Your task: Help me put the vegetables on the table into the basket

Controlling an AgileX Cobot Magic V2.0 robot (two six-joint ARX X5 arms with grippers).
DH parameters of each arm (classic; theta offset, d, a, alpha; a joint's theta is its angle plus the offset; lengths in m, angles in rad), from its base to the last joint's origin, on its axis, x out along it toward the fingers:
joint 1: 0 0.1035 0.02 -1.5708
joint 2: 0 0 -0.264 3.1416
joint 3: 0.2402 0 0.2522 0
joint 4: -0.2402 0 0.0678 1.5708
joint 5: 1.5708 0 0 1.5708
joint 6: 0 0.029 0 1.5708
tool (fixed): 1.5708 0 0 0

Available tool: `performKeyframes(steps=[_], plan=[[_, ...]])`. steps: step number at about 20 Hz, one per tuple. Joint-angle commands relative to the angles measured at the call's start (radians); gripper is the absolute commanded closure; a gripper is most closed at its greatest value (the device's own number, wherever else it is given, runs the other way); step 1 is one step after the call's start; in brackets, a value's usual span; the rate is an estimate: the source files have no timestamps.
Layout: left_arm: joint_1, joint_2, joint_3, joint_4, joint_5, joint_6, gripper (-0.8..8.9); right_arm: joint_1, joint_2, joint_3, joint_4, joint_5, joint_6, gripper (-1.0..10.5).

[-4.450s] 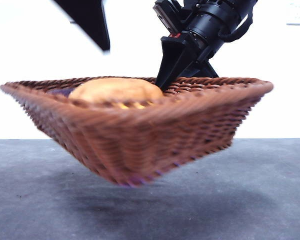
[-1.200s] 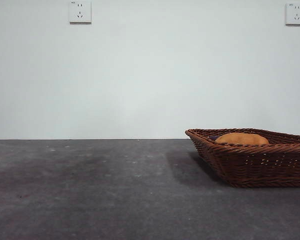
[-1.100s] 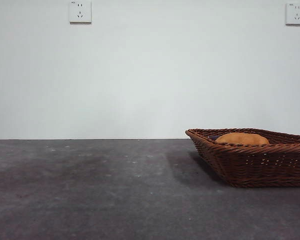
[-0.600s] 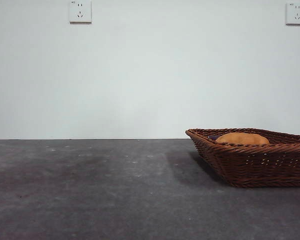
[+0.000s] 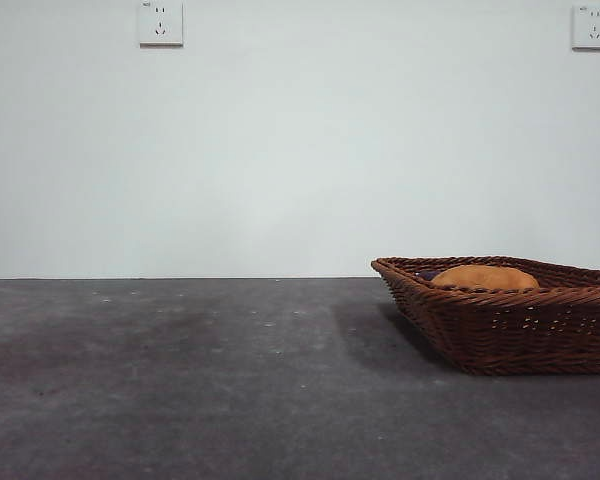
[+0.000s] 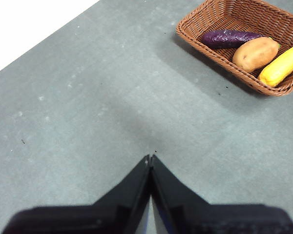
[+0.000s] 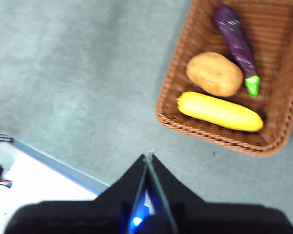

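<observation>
The brown wicker basket (image 5: 520, 320) stands on the dark grey table (image 5: 200, 380) at the right in the front view. It holds the purple eggplant (image 7: 236, 41), the tan potato (image 7: 215, 73) and the long yellow piece (image 7: 219, 111). The basket (image 6: 195, 36), eggplant (image 6: 228, 37), potato (image 6: 255, 53) and yellow piece (image 6: 281, 66) also show in the left wrist view. The potato and a bit of the eggplant show above the rim in the front view. My left gripper (image 6: 150, 158) is shut and empty, high above the table away from the basket. My right gripper (image 7: 149, 155) is shut and empty, above the table beside the basket.
Two wall sockets (image 5: 160, 22) sit on the white wall behind the table. The right wrist view shows the table's near edge (image 7: 53, 163) with a white floor beyond it.
3.6 s ago an arm held the basket lifted in mid-air close to the camera. It now stands on the table at the right, and both arms have left the front view.
</observation>
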Motion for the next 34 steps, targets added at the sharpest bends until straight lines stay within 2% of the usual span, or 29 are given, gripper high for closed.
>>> performKeyframes(steps=[1,5,10,12,16,18,20,22,23,24,26,28,34], plan=[[0.003,-0.003,-0.004,0.007,0.002,0.008,8.17,0.0,0.023,-0.002,-0.021,0.032,0.003,9.5],[0.003,-0.001,-0.004,0.006,0.005,0.008,8.17,0.0,0.067,-0.002,-0.021,0.15,0.003,9.5],[0.003,0.0,-0.004,0.016,0.005,0.011,8.17,0.0,0.108,-0.002,-0.02,0.256,0.003,9.5],[0.003,-0.001,-0.004,0.031,0.004,-0.058,8.16,0.0,0.118,-0.002,0.0,0.293,0.003,9.5],[-0.004,-0.015,-0.004,0.152,-0.008,-0.059,8.16,-0.001,0.119,-0.002,0.091,0.307,0.003,9.5],[0.044,-0.047,-0.004,0.252,-0.022,0.008,8.16,-0.001,0.119,-0.002,0.145,0.306,0.003,9.5],[0.157,-0.107,-0.005,0.339,0.04,0.049,8.16,-0.001,0.119,-0.002,0.201,0.306,0.003,9.5],[0.276,-0.181,-0.023,0.388,0.211,0.05,8.16,-0.001,0.119,-0.002,0.247,0.309,0.003,9.5],[0.332,-0.229,-0.058,0.423,0.278,0.05,8.16,-0.001,0.119,-0.002,0.266,0.31,0.003,9.5],[0.381,-0.289,-0.115,0.47,0.292,0.051,8.17,-0.001,0.119,-0.002,0.286,0.31,0.003,9.5],[0.449,-0.403,-0.259,0.578,0.256,0.073,8.16,-0.001,0.119,-0.002,0.32,0.309,0.003,9.5],[0.506,-0.528,-0.475,0.717,0.243,0.078,8.17,-0.001,0.119,-0.002,0.335,0.309,0.003,9.5],[0.544,-0.847,-1.086,0.943,0.227,-0.064,8.16,-0.001,0.119,-0.002,0.336,0.309,0.003,9.5]])
